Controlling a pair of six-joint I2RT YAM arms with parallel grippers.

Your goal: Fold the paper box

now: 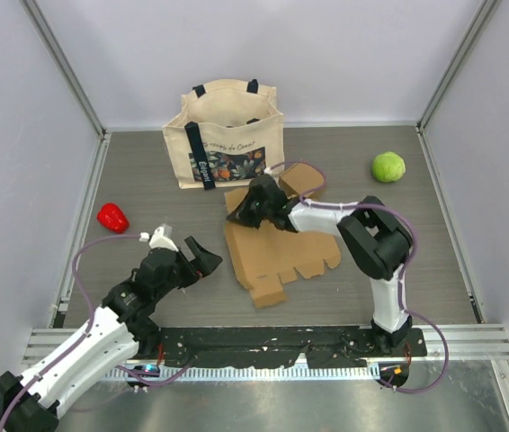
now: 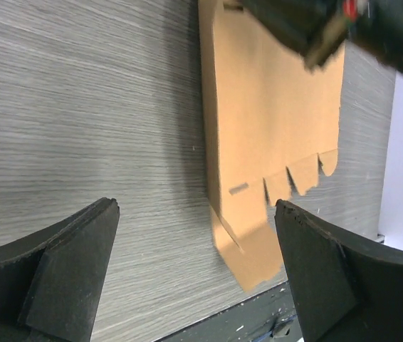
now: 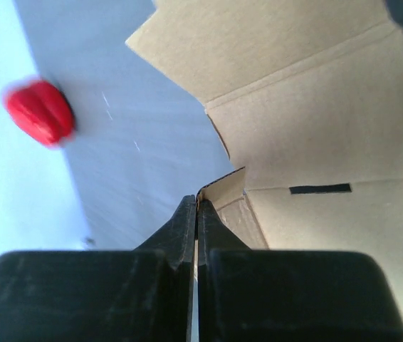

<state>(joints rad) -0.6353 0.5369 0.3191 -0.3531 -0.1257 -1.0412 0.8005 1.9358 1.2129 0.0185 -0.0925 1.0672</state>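
Note:
The paper box is an unfolded brown cardboard sheet (image 1: 277,252) lying at the table's middle, with flaps toward the front and back. My right gripper (image 1: 239,212) is shut on the sheet's back left edge; in the right wrist view the fingers (image 3: 196,214) pinch a thin cardboard flap (image 3: 226,192). My left gripper (image 1: 202,261) is open and empty, just left of the sheet. In the left wrist view its two fingers (image 2: 66,263) spread wide over bare table, with the cardboard (image 2: 273,128) ahead and the right arm over its far end.
A cream tote bag (image 1: 227,135) stands at the back centre. A red pepper (image 1: 112,217) lies at the left, also blurred in the right wrist view (image 3: 39,112). A green ball (image 1: 388,166) sits at the back right. The dark base rail (image 1: 281,342) runs along the near edge.

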